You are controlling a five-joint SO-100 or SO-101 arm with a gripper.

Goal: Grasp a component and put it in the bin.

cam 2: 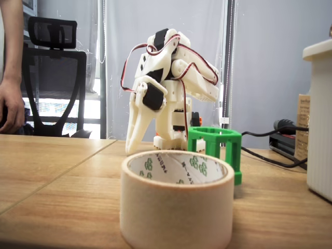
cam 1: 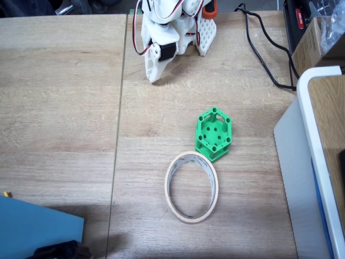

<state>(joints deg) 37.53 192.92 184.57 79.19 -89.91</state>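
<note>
— Component first: where's the gripper relative to it?

— The white two-finger gripper (cam 1: 155,77) hangs folded near the far edge of the wooden desk (cam 1: 59,97), tips pointing down at the boards, well apart from the bright green hexagonal plastic component (cam 1: 213,134). In the low fixed view the gripper (cam 2: 136,148) looks closed, fingers together, with nothing between them.

— And the green block itself?

— It sits flat on the desk, right of centre in the fixed view from above, its round holes facing up. In the low view the component (cam 2: 215,148) shows its square side cut-outs, just right of the arm's base.

— The bin?

— The thin beige tape-roll ring (cam 1: 191,186) lies on the desk just nearer the front edge than the block; their edges touch or nearly so, and I cannot tell which. Up close, the ring (cam 2: 176,207) stands in front of the block.

— Anything further out?

— A white-rimmed box (cam 1: 315,140) along the right edge, a black cable (cam 1: 264,54) near the far right corner, and a person's hand (cam 2: 10,106) beside a black chair (cam 2: 54,78) at the left of the low view.
</note>
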